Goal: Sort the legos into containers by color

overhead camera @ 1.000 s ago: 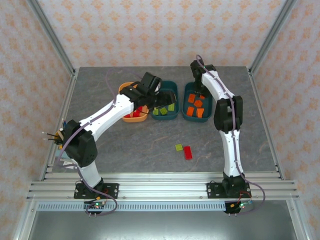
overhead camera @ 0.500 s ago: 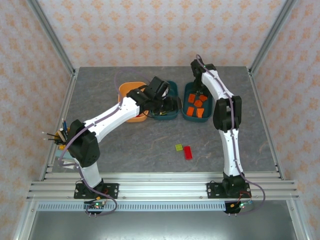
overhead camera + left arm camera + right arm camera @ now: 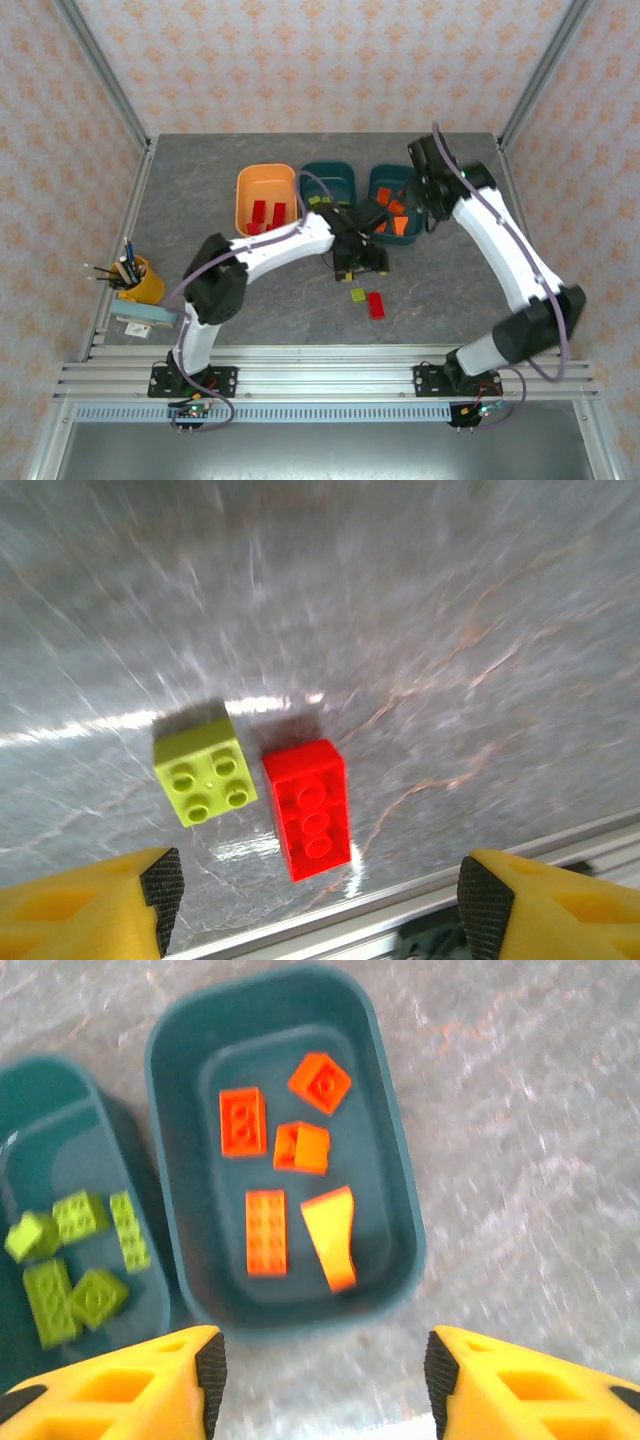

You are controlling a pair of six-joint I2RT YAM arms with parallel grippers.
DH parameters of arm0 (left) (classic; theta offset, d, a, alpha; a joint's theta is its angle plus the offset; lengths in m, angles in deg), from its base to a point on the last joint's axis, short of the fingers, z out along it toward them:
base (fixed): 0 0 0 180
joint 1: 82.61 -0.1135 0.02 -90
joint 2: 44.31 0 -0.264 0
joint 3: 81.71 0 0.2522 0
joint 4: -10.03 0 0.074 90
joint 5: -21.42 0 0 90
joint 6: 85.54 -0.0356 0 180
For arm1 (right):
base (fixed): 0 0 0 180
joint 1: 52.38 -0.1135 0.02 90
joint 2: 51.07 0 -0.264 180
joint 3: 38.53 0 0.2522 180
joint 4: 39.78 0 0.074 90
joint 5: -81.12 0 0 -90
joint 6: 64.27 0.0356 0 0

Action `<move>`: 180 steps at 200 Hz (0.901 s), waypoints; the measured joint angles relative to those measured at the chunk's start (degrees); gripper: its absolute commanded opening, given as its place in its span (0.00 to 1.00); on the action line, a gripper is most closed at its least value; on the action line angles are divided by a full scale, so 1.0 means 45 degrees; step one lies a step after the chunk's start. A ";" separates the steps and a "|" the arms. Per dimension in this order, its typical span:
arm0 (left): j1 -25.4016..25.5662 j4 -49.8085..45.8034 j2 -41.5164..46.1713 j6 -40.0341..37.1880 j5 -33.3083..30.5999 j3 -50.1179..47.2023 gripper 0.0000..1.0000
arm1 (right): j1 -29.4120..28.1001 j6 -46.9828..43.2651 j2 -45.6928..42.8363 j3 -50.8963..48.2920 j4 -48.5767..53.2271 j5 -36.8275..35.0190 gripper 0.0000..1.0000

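Left wrist view, square yellow-green studded plastic brick [image 3: 203,772] beside oblong red brick [image 3: 306,809], ahead between wide left fingers [image 3: 100,900], glossy veined grey table [image 3: 400,600], right fingers [image 3: 130,1380] wide.

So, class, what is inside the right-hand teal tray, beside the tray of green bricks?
Five orange bricks lie inside the teal tray, clear in the right wrist view. From above, the right arm covers the tray's right edge, hiding that strip.
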 measured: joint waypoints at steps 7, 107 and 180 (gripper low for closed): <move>0.0291 -0.0199 -0.0291 0.0141 0.0039 0.0000 0.77 | -0.0141 0.0078 -0.0826 -0.0743 0.0083 0.0170 0.62; 0.1530 -0.0457 -0.2293 0.1477 0.0117 0.0811 0.69 | -0.0340 0.0821 -0.8126 -0.3842 0.2108 0.3089 0.63; 0.1637 -0.0957 -0.3113 0.1729 -0.0214 0.1792 0.37 | -0.0340 0.0971 -0.8519 -0.4401 0.2307 0.3521 0.62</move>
